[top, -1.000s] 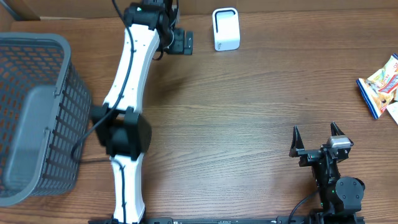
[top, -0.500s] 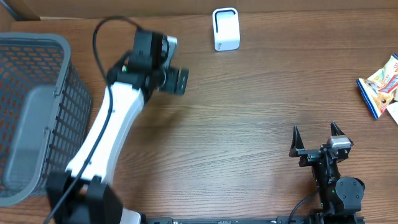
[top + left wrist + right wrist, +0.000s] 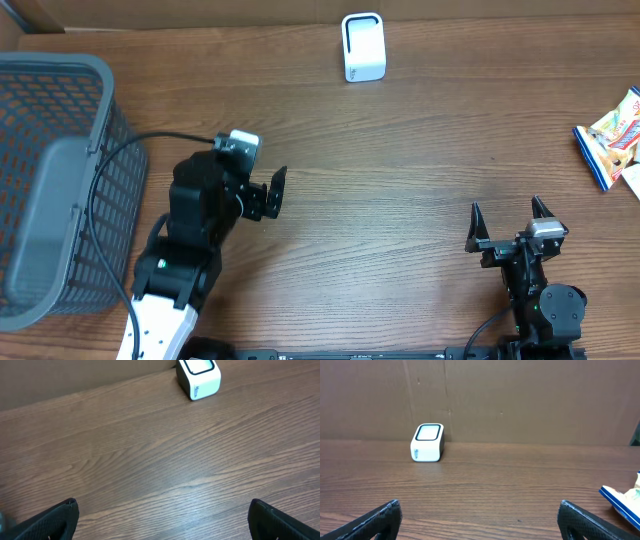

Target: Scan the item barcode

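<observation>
Grippers both stand wide open and empty: left gripper (image 3: 272,193) at centre-left, right gripper (image 3: 506,211) at lower right. The snack packet (image 3: 612,140) lies at the right edge, partly out of frame. A careless pinch could crumple it or cover its barcode, and the scanner (image 3: 362,46) sits well apart, at top centre.

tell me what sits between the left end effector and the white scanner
Nothing: only bare wooden table lies between the left end effector and the white scanner, clearest in the left wrist view, also overhead.
</observation>
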You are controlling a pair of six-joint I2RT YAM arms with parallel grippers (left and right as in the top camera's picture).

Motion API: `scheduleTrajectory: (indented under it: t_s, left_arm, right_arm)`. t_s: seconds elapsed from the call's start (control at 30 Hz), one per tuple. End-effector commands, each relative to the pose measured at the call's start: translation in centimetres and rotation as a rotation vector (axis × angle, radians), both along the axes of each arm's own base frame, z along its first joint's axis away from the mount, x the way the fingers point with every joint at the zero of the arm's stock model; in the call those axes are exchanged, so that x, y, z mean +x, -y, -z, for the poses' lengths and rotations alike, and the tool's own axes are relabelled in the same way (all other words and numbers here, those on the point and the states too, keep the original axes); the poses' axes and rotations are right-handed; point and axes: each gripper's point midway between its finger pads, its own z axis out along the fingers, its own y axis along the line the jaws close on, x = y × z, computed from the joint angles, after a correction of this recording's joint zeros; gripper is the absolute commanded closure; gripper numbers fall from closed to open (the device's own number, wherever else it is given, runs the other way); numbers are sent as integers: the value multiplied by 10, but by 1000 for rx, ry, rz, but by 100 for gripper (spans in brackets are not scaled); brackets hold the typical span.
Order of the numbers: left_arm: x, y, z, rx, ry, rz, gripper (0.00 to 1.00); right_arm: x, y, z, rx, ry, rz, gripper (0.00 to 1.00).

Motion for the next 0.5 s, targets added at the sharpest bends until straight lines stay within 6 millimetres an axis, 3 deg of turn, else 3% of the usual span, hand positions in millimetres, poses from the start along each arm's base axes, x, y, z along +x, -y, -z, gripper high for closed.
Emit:
scheduleTrajectory:
  t_s: [0.0, 0.27, 0.47]
  left_arm:
    - [-7, 0, 4, 5, 6, 19, 0]
    - [-28, -6, -10, -11, 88, 17, 0]
    - [-44, -21, 18, -31, 139, -18, 0]
  right_arm:
    - [0, -1, 1, 7, 6, -2, 0]
    - [0, -1, 1, 7, 6, -2, 0]
    - [0, -1, 1, 7, 6, -2, 0]
